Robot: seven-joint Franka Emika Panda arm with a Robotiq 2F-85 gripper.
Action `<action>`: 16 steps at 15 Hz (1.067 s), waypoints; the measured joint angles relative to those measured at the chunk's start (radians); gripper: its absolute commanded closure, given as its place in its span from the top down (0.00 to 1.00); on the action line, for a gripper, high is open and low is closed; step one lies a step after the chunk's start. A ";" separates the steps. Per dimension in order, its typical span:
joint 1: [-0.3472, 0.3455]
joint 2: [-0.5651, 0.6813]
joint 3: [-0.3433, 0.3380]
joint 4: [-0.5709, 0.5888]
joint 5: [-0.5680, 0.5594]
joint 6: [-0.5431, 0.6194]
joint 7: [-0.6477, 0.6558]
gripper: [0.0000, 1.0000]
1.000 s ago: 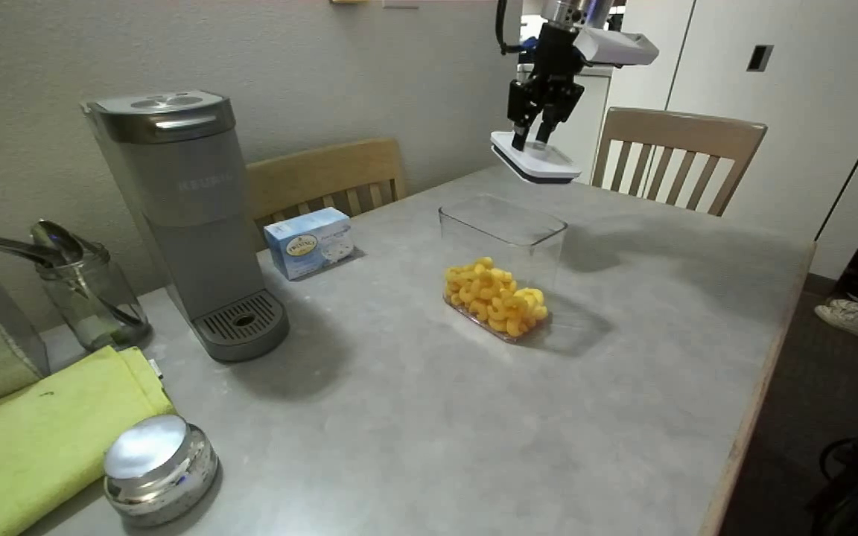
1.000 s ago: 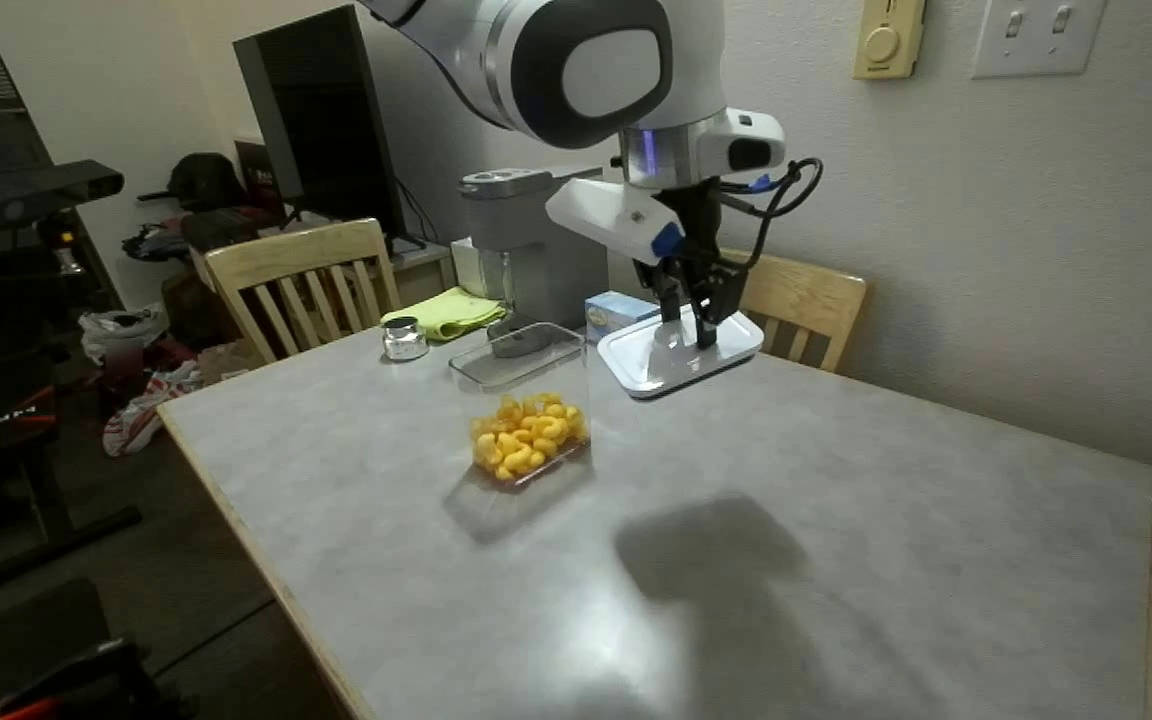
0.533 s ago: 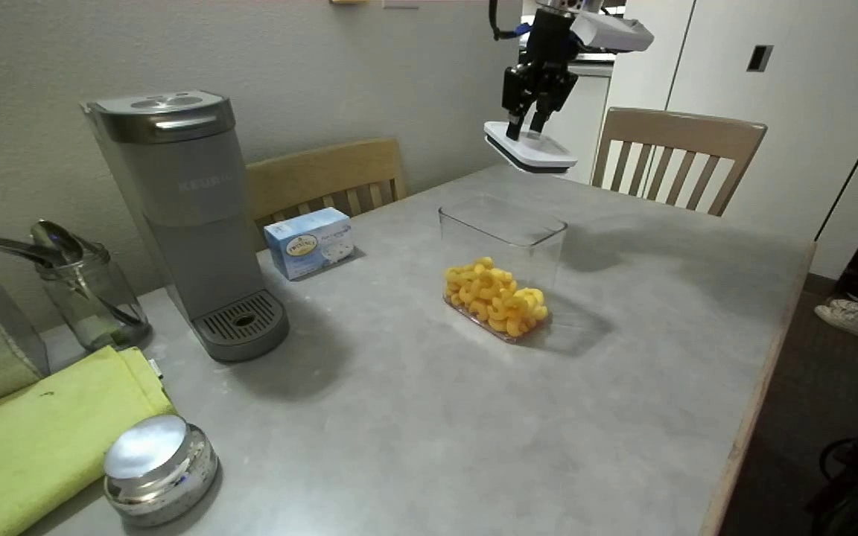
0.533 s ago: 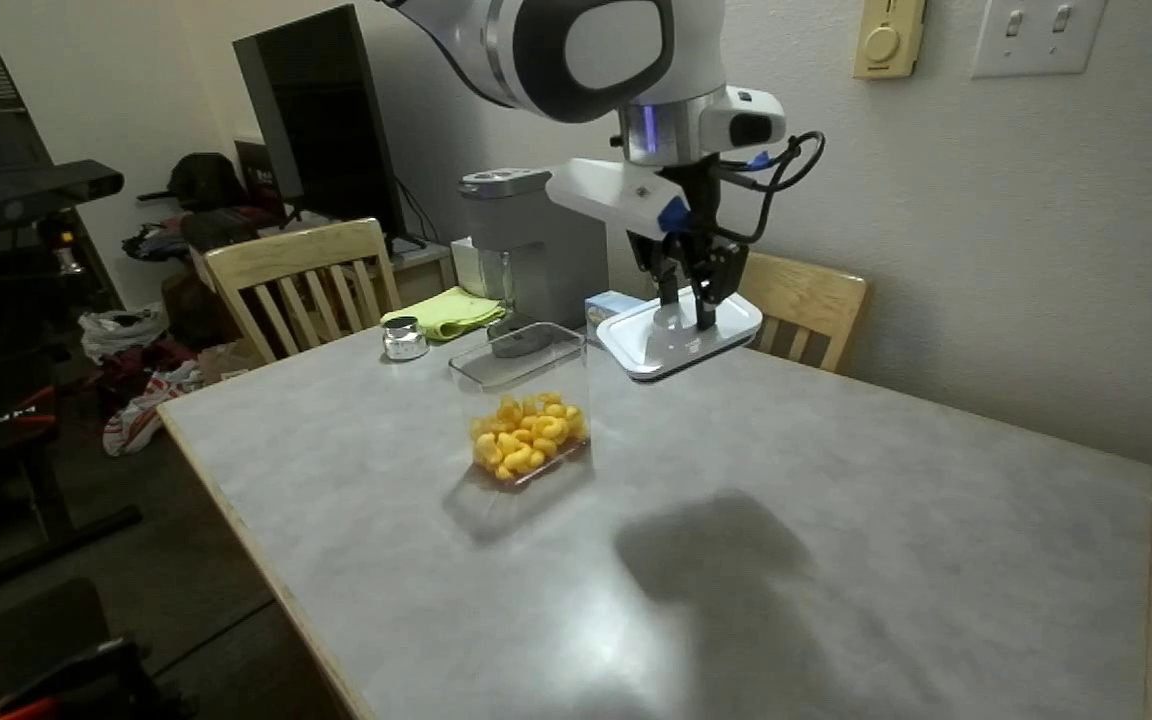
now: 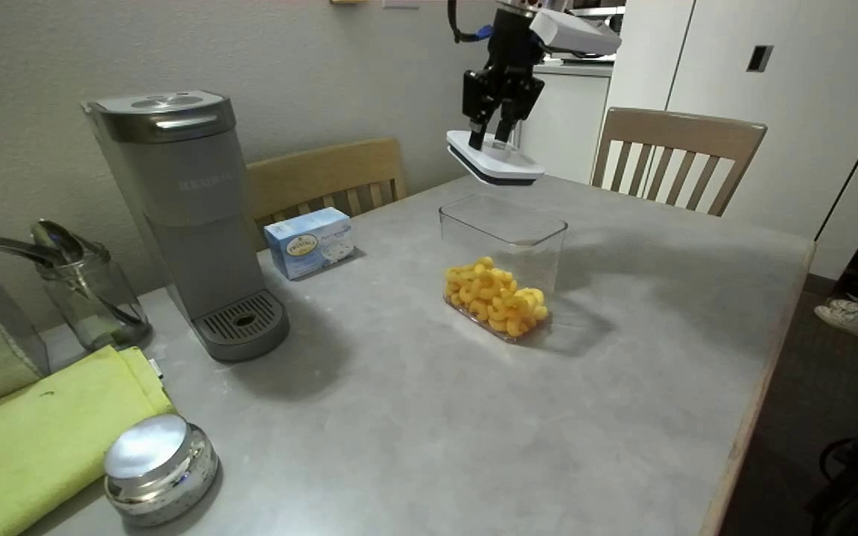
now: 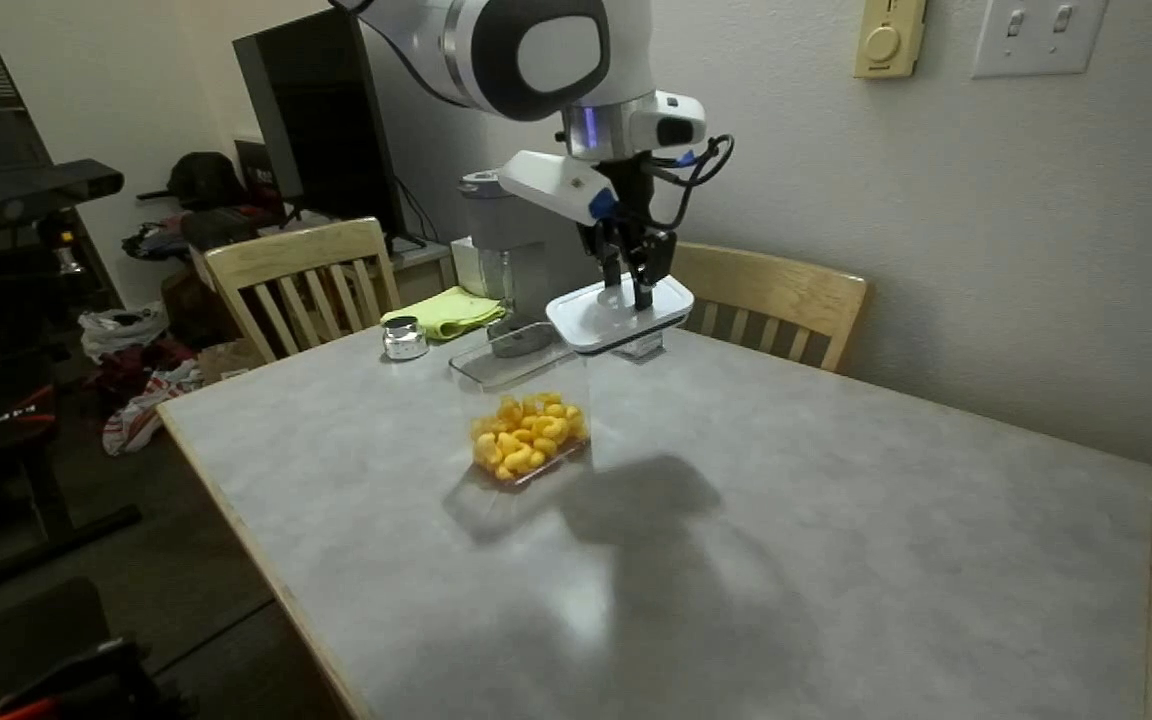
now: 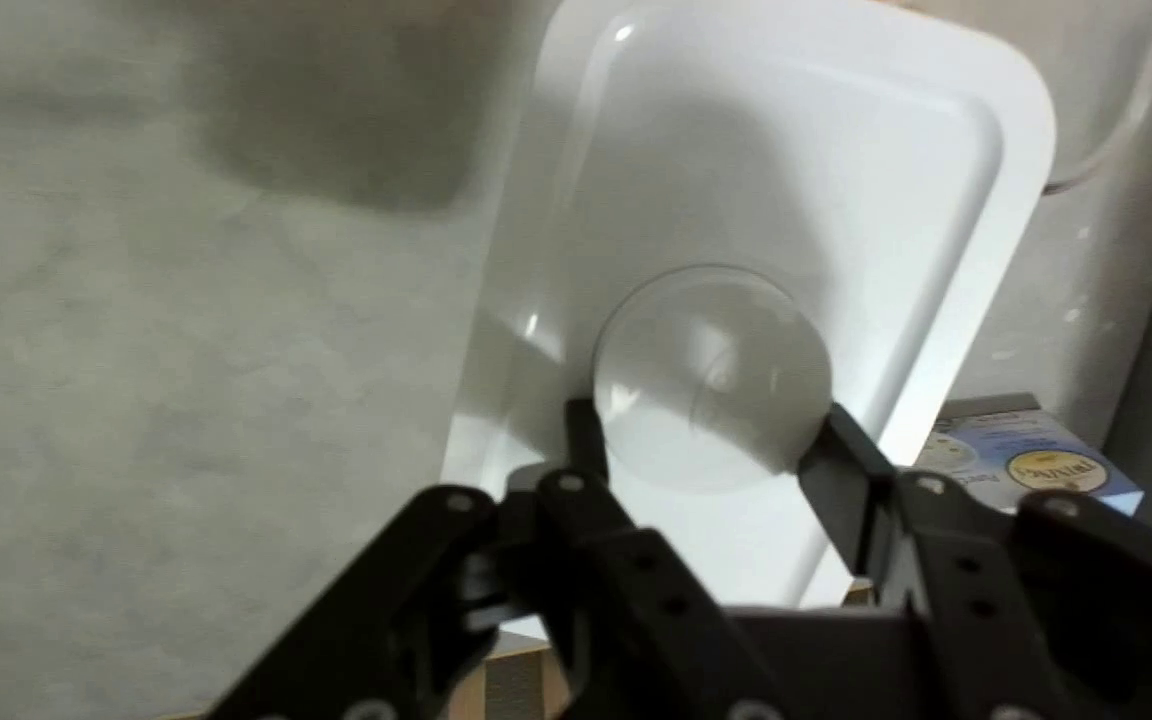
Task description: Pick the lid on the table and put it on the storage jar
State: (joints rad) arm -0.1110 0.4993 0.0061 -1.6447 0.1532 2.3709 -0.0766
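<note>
In an exterior view, a white lid hangs above the table near one end of the storage jar and, it appears, higher than it. The lid is not yet seated; its long axis and that of the storage jar look roughly parallel. The jaws pinch the round knob at the lid's middle from both sides, gripping across the short width, so the lid's length reaches out ahead of them. In the wrist view, a rounded corner of the storage jar's rim peeks out just beyond the lid's far corner, part of it hidden beneath. That relation suggests the coming move is chiefly a slide along the lid's own length toward the storage jar, with some sideways correction and little or no turn. Lowered too soon, the lid would likely catch the rim and nudge the storage jar, where yellow pieces sit at the bottom. Apart from the storage jar, in an exterior view, stand a blue box and a coffee machine.
</note>
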 measured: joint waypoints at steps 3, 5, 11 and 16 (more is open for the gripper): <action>0.042 0.000 0.002 0.001 -0.006 0.000 0.071 0.27; 0.061 -0.004 -0.002 0.004 -0.027 0.000 0.108 0.27; 0.122 -0.045 -0.039 0.005 -0.161 -0.020 0.242 0.27; 0.132 -0.050 -0.012 0.012 -0.135 -0.148 0.208 0.27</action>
State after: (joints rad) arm 0.0206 0.4492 -0.0064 -1.6327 0.0183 2.2225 0.1312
